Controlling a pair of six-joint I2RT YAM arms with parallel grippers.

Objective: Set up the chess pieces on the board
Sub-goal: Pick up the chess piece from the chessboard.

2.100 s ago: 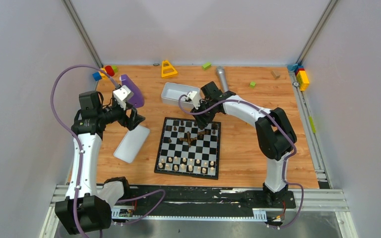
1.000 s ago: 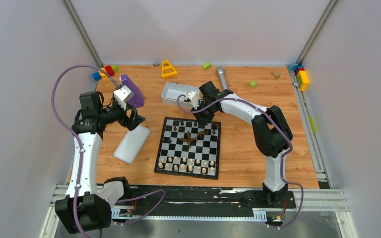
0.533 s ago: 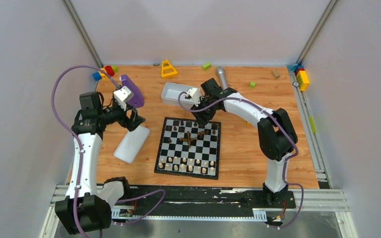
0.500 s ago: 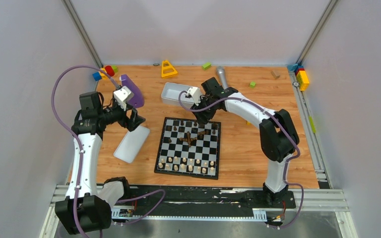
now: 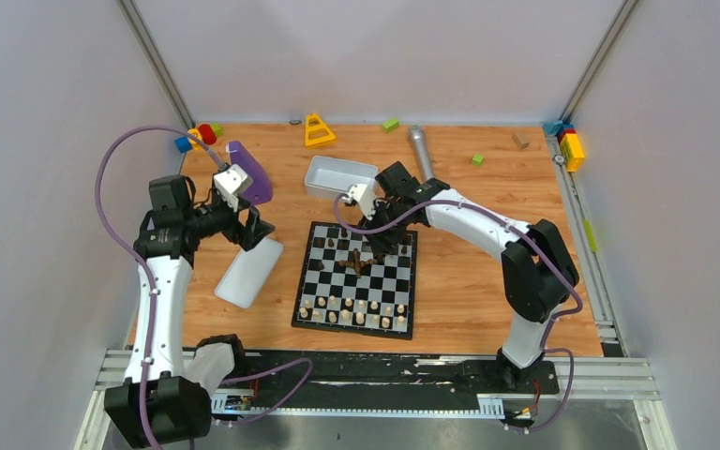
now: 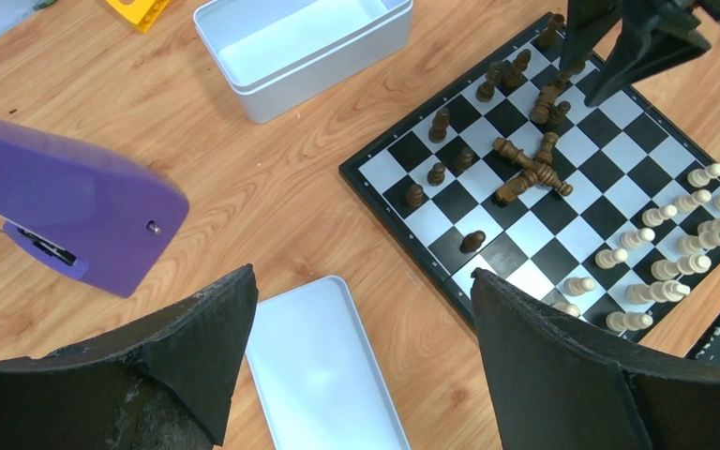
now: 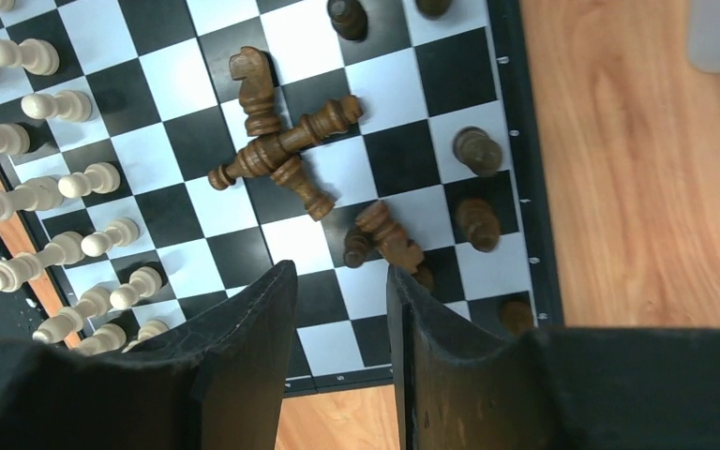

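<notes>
Top: board [image 5: 317, 281] flat on tabletop [image 5: 464, 291]. Pale pieces [image 5: 356, 307] stand in two near rows, several dark pieces [image 5: 356, 264] lie mid-board. Right hand [image 5: 382, 242] above far squares, left hand [image 5: 253, 230] off-board by lid [image 5: 247, 274]. Left wrist: left hand [image 6: 361, 300] wide open, empty, lid below, tray [image 6: 300, 47] beyond. Right wrist: right hand [image 7: 339, 272] slightly open, nothing between fingers, over lying dark pieces.

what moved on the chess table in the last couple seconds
The right gripper came from the far edge of the board toward the robot and now hangs over the dark chess pieces, jaws slightly apart and empty. The left gripper, open near the white lid, and the pale chess pieces look unmoved.
</notes>
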